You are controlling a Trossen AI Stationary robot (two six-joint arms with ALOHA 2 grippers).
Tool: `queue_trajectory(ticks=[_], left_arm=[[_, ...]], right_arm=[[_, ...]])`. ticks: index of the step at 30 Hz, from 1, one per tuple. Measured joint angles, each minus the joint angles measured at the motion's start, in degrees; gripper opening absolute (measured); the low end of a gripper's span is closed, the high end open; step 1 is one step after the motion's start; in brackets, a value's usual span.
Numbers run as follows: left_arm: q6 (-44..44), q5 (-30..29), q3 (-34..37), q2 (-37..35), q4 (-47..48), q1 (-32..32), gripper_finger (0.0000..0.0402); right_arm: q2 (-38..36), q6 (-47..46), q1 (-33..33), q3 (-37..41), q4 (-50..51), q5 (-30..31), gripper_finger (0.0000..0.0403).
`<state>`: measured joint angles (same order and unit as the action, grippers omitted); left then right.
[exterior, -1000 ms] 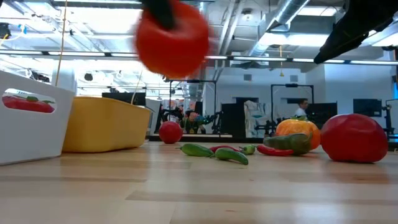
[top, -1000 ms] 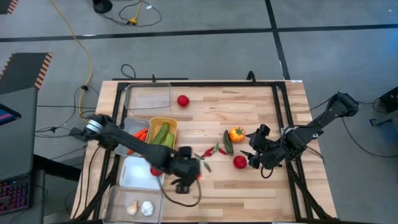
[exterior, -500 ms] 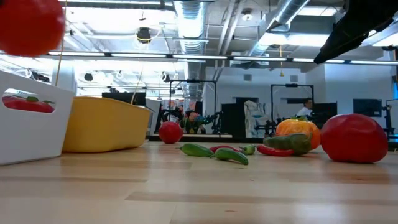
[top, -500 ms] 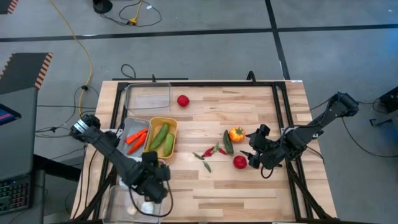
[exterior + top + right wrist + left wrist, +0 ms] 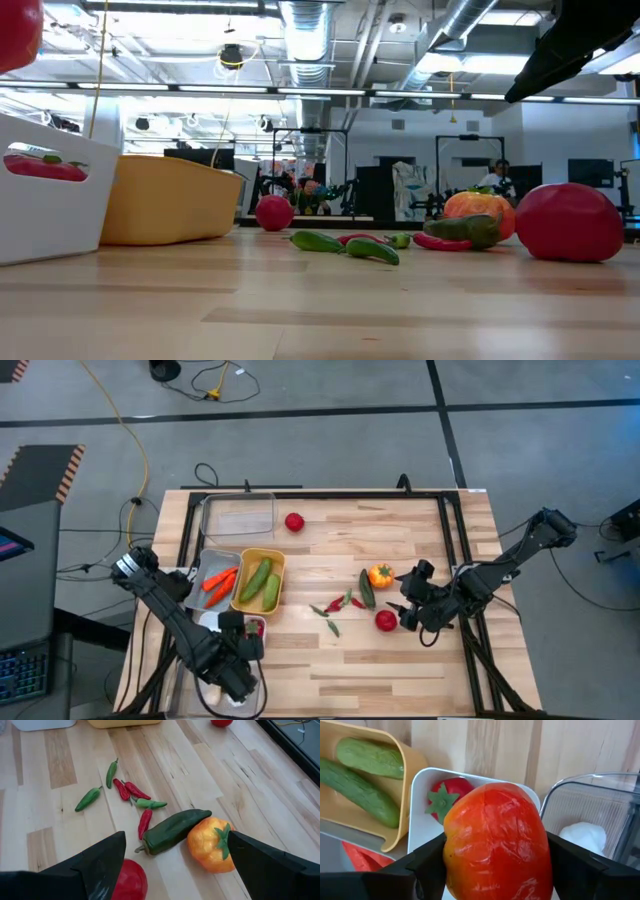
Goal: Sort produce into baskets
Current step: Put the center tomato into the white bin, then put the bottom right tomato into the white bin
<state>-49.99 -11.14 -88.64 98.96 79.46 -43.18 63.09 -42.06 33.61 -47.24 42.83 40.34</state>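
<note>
My left gripper (image 5: 238, 650) hangs over the white basket (image 5: 420, 785), shut on a red tomato (image 5: 495, 845) that also shows high up in the low view (image 5: 15, 35). A second tomato (image 5: 258, 628) lies in that basket's corner beside the yellow basket (image 5: 260, 580), which holds two cucumbers. Carrots lie in the grey basket (image 5: 215, 582). My right gripper (image 5: 408, 610) hangs open over the table's right part, just beyond a loose tomato (image 5: 386, 621), touching nothing. My left gripper pinches the tomato between its two fingers (image 5: 427, 865), one on each of its opposite sides (image 5: 451, 851). The fingers come from above, pointing steeply down. The tomato hangs clear above the white basket.
An orange pepper (image 5: 380, 574), a dark green vegetable (image 5: 367, 589) and several small chillies (image 5: 335, 607) lie mid-table. Another tomato (image 5: 294, 521) sits beside the far clear basket (image 5: 238, 517). A near clear basket (image 5: 585, 805) holds garlic (image 5: 582, 836).
My left gripper has carried the tomato from the table's middle toward the left edge and slightly nearer, tipping to point more steeply down, and now hangs over the white basket. The tomato stays gripped and clear of everything.
</note>
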Motion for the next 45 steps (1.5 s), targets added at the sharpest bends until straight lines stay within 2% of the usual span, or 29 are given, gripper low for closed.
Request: queue_trajectory(ticks=[11, 19, 35, 37, 43, 45], left_arm=[[0.0, -0.1, 0.0, 0.0, 0.7, 0.0, 0.0329], [0.0, -0.5, 0.0, 0.0, 0.7, 0.0, 0.034], [1.3, -6.1, 0.0, 0.0, -1.0, 1.5, 0.0342], [1.4, -6.2, 0.0, 0.0, -1.7, 1.8, 0.0342], [2.3, -6.2, 0.0, 0.0, -2.7, 2.4, 0.0342], [3.2, -6.2, 0.0, 0.0, -3.1, 2.4, 0.0342]], right_arm=[[0.0, 0.0, 0.0, 0.0, 0.0, 0.0, 0.0375], [0.0, 0.0, 0.0, 0.0, 0.0, 0.0, 0.0375], [0.0, 0.0, 0.1, 0.0, -0.1, -0.1, 0.0377], [0.0, -0.7, 0.1, 0.0, -0.2, -1.8, 0.0377], [0.0, -4.6, 0.1, 0.0, -1.5, -11.9, 0.0378], [0.6, -4.7, 0.2, 0.0, -2.0, -13.1, 0.0378]])
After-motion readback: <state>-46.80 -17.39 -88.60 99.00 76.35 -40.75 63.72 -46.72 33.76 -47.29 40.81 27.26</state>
